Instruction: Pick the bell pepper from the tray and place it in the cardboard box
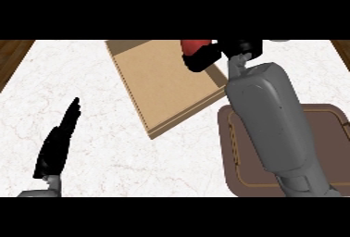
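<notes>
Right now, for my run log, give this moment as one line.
right hand: shut on pepper, over box | left hand: open, resting | tray: pepper gone

We see a white marbled counter top [103,148], veined in faint pink, brown wooden strips [14,53] at both upper corners

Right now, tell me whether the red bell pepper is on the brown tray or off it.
Off: the red bell pepper sits in the right hand over the cardboard box.

White counter [103,152] (marbled) bears cardboard box [164,78] and tray [328,139].
</notes>
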### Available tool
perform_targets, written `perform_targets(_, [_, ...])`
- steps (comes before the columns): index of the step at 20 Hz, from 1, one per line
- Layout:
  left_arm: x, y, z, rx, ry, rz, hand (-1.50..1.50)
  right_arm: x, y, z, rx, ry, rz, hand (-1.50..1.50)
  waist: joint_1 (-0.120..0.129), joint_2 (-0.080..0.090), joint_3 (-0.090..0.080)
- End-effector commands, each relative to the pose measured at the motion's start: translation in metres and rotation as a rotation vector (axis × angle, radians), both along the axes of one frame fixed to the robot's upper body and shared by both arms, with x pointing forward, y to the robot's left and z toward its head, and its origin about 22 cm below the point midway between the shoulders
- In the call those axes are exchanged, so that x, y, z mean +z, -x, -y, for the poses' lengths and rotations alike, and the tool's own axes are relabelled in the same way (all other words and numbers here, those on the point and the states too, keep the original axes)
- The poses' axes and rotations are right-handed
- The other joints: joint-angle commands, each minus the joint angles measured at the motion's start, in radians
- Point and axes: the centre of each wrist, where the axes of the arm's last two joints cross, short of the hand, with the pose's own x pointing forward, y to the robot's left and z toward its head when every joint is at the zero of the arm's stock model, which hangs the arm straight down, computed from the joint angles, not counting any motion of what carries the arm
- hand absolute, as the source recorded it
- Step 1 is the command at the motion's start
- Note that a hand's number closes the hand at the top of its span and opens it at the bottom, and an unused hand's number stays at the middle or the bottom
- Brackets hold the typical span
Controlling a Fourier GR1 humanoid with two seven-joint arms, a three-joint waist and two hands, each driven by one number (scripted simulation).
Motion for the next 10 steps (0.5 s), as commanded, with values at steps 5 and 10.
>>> perform_targets(5, [-0.005,0.006,0.003,-0.017,0.0,-0.001,0.0,-0.011,-0.049,-0.031,-0.013,0.024,-0.081,1.5,0.011,0.005,0.0])
perform_targets(10, [0.011,-0.003,0.0,-0.054,0.001,0.0,0.0,-0.023,-0.065,-0.047,-0.024,0.038,-0.151,1.5,0.035,0.013,0.0])
